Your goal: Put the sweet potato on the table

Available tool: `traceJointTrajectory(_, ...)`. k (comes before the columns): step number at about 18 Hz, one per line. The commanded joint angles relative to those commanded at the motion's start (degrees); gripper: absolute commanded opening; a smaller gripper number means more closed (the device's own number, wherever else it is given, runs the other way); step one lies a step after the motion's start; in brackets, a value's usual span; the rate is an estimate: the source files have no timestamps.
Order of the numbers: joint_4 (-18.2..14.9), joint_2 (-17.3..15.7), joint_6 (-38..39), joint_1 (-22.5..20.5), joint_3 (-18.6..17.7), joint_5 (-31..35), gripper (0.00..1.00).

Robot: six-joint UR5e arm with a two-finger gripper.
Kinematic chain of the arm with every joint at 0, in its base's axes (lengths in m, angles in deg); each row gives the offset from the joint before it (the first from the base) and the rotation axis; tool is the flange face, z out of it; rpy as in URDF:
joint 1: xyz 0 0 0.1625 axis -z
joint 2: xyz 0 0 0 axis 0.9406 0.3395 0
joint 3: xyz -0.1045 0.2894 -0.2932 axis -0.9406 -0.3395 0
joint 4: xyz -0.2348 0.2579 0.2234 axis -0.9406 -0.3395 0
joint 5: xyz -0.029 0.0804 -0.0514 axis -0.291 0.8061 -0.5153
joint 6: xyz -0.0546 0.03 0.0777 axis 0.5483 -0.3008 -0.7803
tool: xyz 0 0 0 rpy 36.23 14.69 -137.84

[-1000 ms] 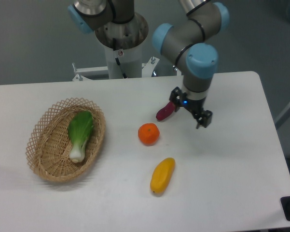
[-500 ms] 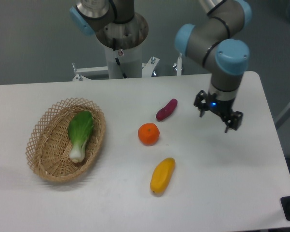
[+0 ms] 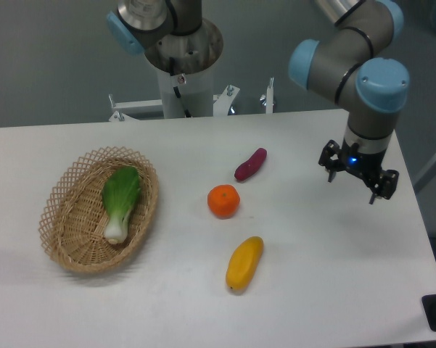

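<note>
The sweet potato (image 3: pixel 250 164), a slim dark reddish-purple tuber, lies on the white table (image 3: pixel 326 275) just above and right of the round orange (image 3: pixel 223 201). Nothing touches it. My gripper (image 3: pixel 358 179) hangs over the right side of the table, well to the right of the sweet potato. Its fingers stand apart, open, with nothing between them.
A yellow-orange oblong fruit (image 3: pixel 244 262) lies below the orange. A wicker basket (image 3: pixel 72 217) at the left holds a green bok choy (image 3: pixel 121 199). The robot's base column (image 3: pixel 183 65) stands behind the table's far edge.
The gripper was beside the sweet potato a second ago, already open and above the table; it has since risen and moved steadily right, leaving the sweet potato lying on the table.
</note>
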Motion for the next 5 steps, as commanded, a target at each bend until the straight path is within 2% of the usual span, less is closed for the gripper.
traceJointTrajectory(5,0.0,0.2,-1.1,-0.4,0.1,0.1,1.00)
